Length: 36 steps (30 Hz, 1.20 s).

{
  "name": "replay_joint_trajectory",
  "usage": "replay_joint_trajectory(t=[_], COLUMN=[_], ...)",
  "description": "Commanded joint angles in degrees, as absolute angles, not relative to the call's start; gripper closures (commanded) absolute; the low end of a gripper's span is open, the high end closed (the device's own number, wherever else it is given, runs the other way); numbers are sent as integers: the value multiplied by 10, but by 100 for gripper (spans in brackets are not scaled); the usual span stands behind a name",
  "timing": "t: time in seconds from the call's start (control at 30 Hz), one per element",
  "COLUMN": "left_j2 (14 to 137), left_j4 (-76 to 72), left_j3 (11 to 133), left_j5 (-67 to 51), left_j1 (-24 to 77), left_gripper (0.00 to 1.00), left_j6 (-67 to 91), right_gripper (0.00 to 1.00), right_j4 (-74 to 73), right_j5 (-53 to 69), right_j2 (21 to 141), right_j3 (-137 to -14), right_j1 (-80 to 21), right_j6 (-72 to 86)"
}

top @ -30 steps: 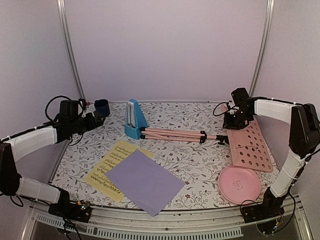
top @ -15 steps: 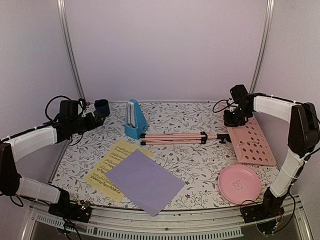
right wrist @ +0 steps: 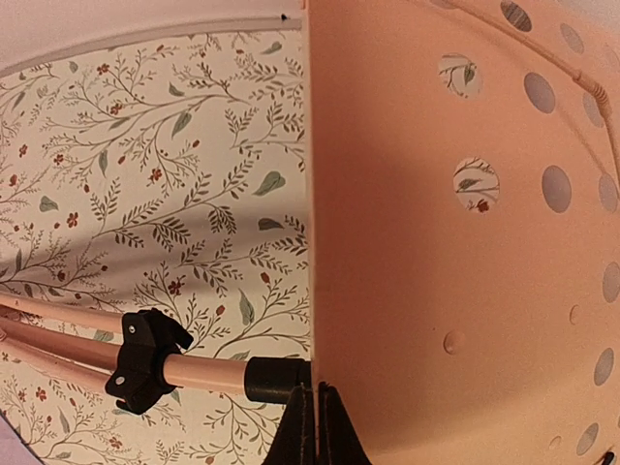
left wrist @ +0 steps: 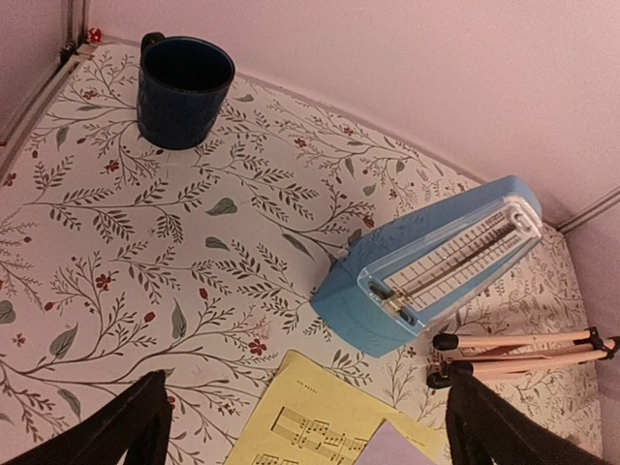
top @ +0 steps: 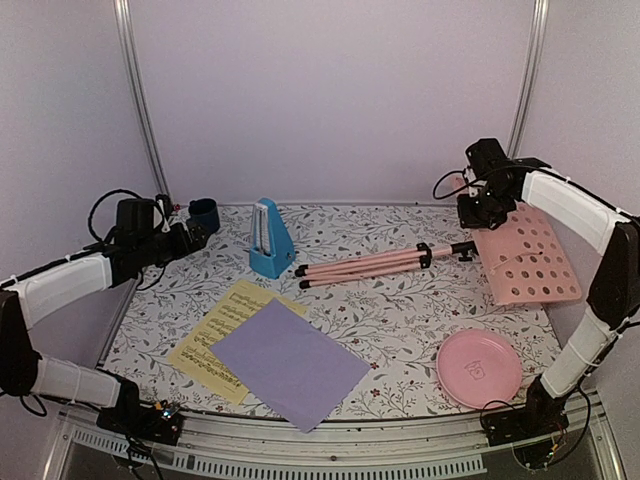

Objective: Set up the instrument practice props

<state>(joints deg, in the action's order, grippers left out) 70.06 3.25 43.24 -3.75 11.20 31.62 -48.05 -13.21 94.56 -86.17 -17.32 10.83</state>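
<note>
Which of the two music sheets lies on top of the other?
The lavender sheet: it overlaps the near right part of the yellow sheet, whose printed staves show only along its left side.

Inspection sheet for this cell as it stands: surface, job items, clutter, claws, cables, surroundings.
Surface: floral cloth, flat, no spills seen.
Job's things: pink music stand, legs folded, desk tilted; blue metronome upright; lavender sheet overlapping yellow sheet.
Clutter: pink plate near right; dark blue cup far left.
Claws: left claw open, empty; right claw shut on the stand's desk edge.
Cables: black loops by both arms, clear of the props.
Surroundings: pale walls, metal uprights; nothing else seen.
</note>
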Motion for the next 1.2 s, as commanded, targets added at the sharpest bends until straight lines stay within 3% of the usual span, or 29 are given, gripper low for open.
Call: replay_joint_trajectory(t=[0.0,0.2,0.5,0.7,0.97,1.17], left_j2=[677,652,609,570,526,563], left_j4=[15,24,15,2,-65,-146], left_j3=[440,447,454,459,441,420], left_j5=[-53,-54,-105,-160,-202,-184], left_j1=[114,114,115,130,209,306], left_gripper=[1,1,1,1,1,18], left_j6=[313,300,272,224,162,131], right_gripper=[100,100,100,100,100,100], right_j4=[-421,-373,-153,10,123,182], right_j5=[-268,-355,-432,-442,-424,-398], right_j2=[868,827,778,755,770,804], right_j3=[-962,-1003,-972,-914,-918,-957], right_j1=[-201,-256,-369,-450,-517,-550], right_j6=[56,-44,-307,-525,-671,-782])
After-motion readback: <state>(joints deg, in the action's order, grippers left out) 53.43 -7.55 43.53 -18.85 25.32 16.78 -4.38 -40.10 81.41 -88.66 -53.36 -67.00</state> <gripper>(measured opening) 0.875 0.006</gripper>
